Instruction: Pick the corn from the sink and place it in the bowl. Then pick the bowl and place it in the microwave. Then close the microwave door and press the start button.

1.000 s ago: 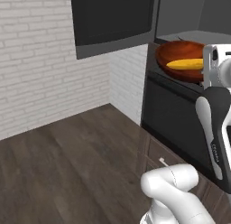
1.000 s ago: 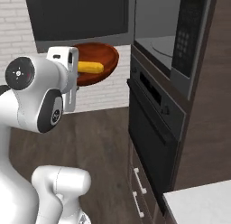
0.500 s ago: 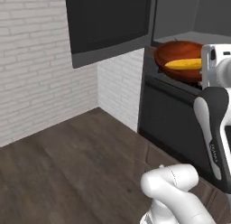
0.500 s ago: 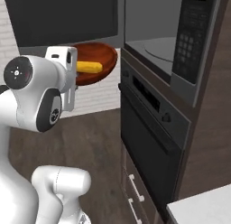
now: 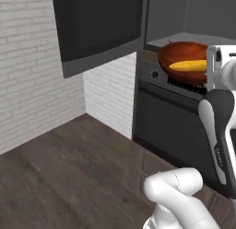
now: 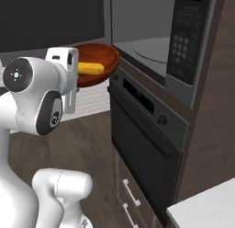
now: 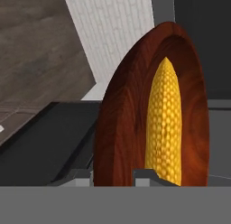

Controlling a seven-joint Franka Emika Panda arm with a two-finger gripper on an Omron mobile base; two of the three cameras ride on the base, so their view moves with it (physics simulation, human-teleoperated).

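Left base view: the bowl (image 5: 184, 62) rides high with the corn (image 5: 188, 65) inside, just before the microwave (image 5: 189, 20) opening, above the oven (image 5: 170, 117).

Right base view: the cavity lies ahead and right of the bowl (image 6: 94, 64).

Hand view: the gripper (image 7: 118, 174) pinches the bowl's near rim, the corn's long axis pointing away from the hand

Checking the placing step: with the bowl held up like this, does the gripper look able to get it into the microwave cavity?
Probably yes. The microwave door is swung open, and the bowl with the corn sits level with the cavity, nothing between them.
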